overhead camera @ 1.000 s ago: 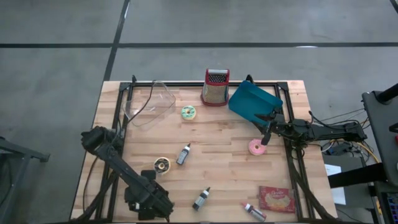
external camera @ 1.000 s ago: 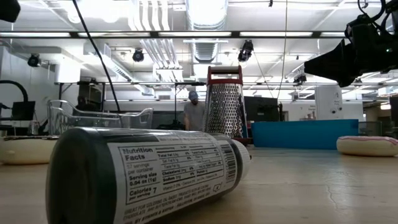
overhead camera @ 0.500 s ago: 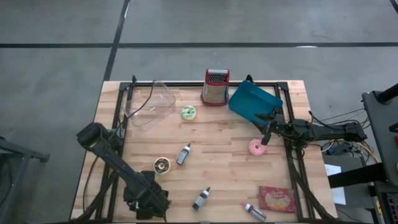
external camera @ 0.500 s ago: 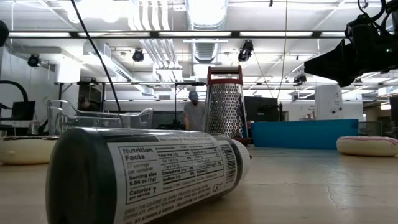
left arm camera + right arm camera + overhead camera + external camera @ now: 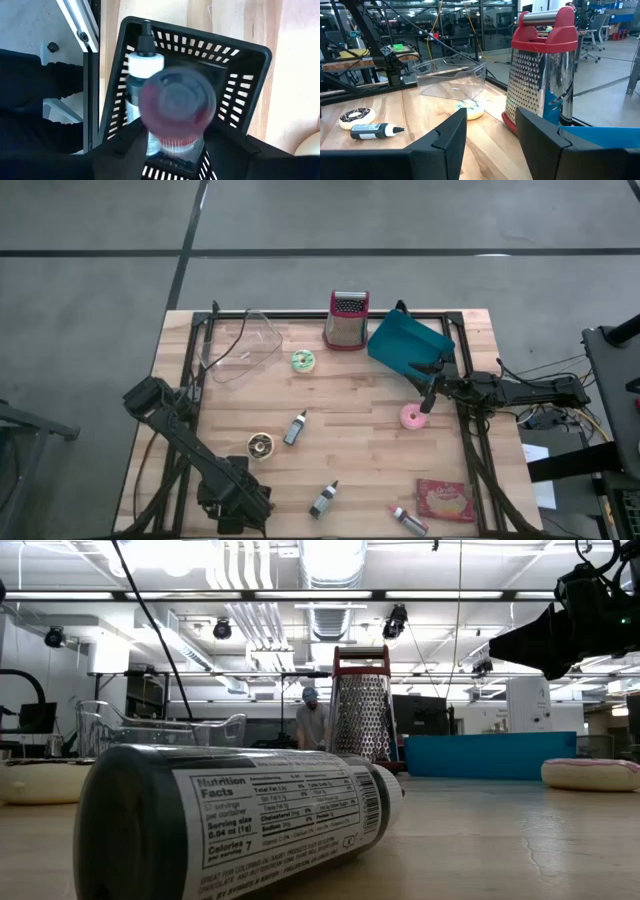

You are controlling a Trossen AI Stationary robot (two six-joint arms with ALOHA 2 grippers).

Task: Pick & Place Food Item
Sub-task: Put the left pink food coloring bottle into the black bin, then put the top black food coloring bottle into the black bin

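Observation:
My left gripper (image 5: 177, 150) points down over a black slatted basket (image 5: 250, 55) at the table's near left corner. In the basket lies a dark bottle with a white collar and a black tip (image 5: 145, 60). Between the spread fingers shows a round red-topped food item (image 5: 177, 102), seen end-on and blurred while the basket is sharp. In the high view the arm (image 5: 235, 500) hides the basket. My right gripper (image 5: 430, 385) waits open at the right, level, beside the teal bin (image 5: 405, 340) and above the pink donut (image 5: 411, 417). My left gripper: its fingers stand on either side of the red-topped item (image 5: 200, 125), coming from above and pointing down. Whether they touch it I cannot tell, since the item's sides are blurred. It is over the basket's inside.
On the table are a clear tub (image 5: 240, 345), a red-topped grater (image 5: 346, 320), a green-iced donut (image 5: 302, 360), a chocolate donut (image 5: 260, 445), two dark bottles (image 5: 295, 427) (image 5: 323, 500), a red-capped bottle (image 5: 408, 520) and a snack packet (image 5: 445, 500). Black frame rails run along both sides.
My left arm has drawn a little toward the table's near left corner and sunk slightly over the basket. The right arm and the things on the table have kept still.

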